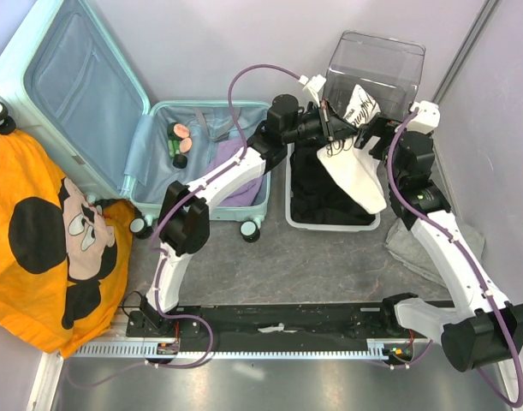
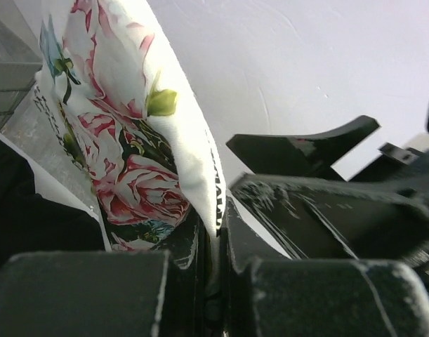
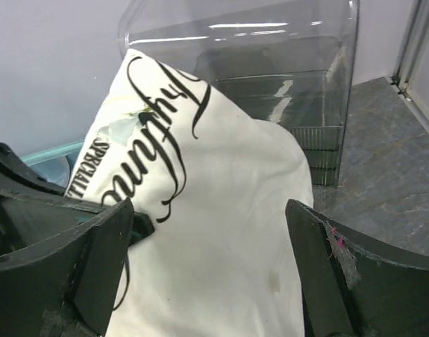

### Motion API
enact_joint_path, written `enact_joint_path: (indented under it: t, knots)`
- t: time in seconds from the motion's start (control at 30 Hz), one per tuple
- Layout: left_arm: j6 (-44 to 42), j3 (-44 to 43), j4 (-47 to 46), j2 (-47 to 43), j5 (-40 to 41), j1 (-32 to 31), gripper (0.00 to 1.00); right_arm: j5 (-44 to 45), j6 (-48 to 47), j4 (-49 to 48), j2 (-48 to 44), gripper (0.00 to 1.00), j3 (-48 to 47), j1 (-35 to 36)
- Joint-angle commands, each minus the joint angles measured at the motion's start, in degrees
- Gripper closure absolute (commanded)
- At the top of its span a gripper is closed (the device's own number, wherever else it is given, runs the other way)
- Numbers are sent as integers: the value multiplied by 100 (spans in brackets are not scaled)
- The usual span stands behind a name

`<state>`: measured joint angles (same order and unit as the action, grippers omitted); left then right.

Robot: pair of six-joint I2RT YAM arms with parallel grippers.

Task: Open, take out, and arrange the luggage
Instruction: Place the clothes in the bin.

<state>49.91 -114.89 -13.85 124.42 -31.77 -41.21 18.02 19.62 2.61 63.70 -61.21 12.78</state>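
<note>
While the luggage [image 1: 86,90] sits open at the worktop's far-left corner with its lid against the wall, top view has the left jaws pinching a white shirt [image 1: 355,167] above the basket [image 1: 291,210]. Right jaws are just beside it, near the clear box [image 1: 377,64].

Left wrist: jaws clamped narrow on the shirt [image 2: 130,154] edge, floral side showing.

Right wrist: jaws wide, shirt [image 3: 214,210] between them; cannot tell if it touches.

The mint luggage [image 1: 90,94] lies open at ten o'clock. At one o'clock the left gripper [image 1: 331,128] holds a white lettered garment [image 1: 359,175] over the white basket [image 1: 334,228] of dark clothes [image 1: 317,195].
</note>
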Motion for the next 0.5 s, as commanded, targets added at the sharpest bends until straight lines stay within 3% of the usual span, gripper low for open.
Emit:
enact_joint_path:
  t: [0.0, 0.17, 0.47]
  knots:
    - [152, 184, -856, -234, 311, 34, 98, -176, -54, -41, -112, 3, -5, 67]
    - [107, 1790, -1260, -603, 785, 157, 98, -299, -11, -59, -69, 3, -5, 50]
    - [-165, 3199, -1516, -972, 1216, 421, 98, -651, 51, -112, 37, 3, 109, 58]
